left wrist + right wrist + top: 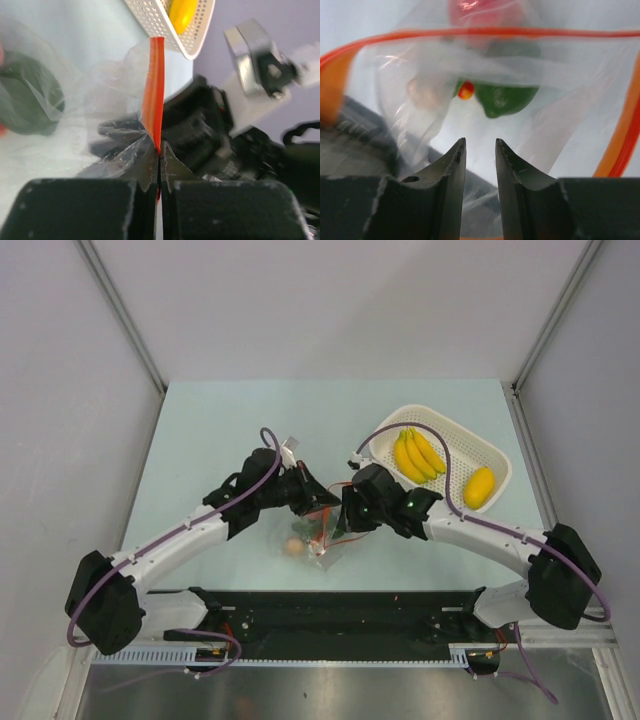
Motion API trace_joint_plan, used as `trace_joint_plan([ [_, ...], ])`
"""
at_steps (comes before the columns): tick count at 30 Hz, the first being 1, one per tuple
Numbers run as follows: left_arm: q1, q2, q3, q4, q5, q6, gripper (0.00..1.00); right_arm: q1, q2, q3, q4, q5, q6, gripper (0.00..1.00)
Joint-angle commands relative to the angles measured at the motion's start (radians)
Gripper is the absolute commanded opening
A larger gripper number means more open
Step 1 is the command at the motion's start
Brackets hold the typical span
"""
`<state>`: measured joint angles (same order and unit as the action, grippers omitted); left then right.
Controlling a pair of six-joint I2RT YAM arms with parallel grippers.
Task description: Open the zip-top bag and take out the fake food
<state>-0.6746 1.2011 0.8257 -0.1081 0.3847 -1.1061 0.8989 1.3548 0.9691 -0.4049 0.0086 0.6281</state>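
Zip-top bag [116, 90] — mouth pinched in L pincer [159, 153].

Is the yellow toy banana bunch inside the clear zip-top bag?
Out: the banana bunch lies in the white perforated basket, apart from the bag.

Blurred through the zip-top bag [560, 75]: green vegetable [507, 97], tan lump [422, 92], red piece [485, 10] cropped at the frame's top. Beyond the bag, white basket [155, 22] likewise cropped.
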Motion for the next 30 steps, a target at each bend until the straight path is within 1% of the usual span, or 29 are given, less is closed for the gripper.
trace_joint_plan([
  [1, -0.011, -0.002, 0.030, 0.084, 0.057, -0.057, 0.00, -0.041, 0.073, -0.015, 0.132, 0.001, -0.011, 0.35],
  [4, -0.011, 0.000, 0.038, 0.079, 0.057, -0.051, 0.00, -0.063, 0.105, -0.026, 0.188, -0.047, -0.019, 0.38],
  [9, -0.013, 0.012, 0.032, 0.145, 0.085, -0.064, 0.00, -0.101, 0.165, -0.052, 0.268, -0.091, 0.001, 0.43],
  [10, -0.014, 0.015, 0.032, 0.148, 0.088, -0.063, 0.00, -0.121, 0.173, -0.065, 0.282, -0.131, 0.005, 0.44],
  [15, -0.014, 0.037, 0.027, 0.171, 0.100, -0.070, 0.00, -0.143, 0.202, -0.098, 0.360, -0.173, 0.024, 0.50],
  [21, -0.022, 0.052, 0.016, 0.180, 0.095, -0.080, 0.00, -0.144, 0.242, -0.112, 0.377, -0.211, 0.018, 0.66],
  [24, -0.029, 0.057, 0.003, 0.188, 0.094, -0.093, 0.00, -0.141, 0.254, -0.122, 0.396, -0.229, 0.022, 0.76],
  [27, -0.034, 0.061, -0.003, 0.194, 0.089, -0.095, 0.00, -0.143, 0.276, -0.129, 0.440, -0.248, 0.025, 0.81],
  [30, -0.037, 0.068, 0.001, 0.183, 0.095, -0.093, 0.00, -0.143, 0.306, -0.129, 0.478, -0.251, 0.027, 0.84],
])
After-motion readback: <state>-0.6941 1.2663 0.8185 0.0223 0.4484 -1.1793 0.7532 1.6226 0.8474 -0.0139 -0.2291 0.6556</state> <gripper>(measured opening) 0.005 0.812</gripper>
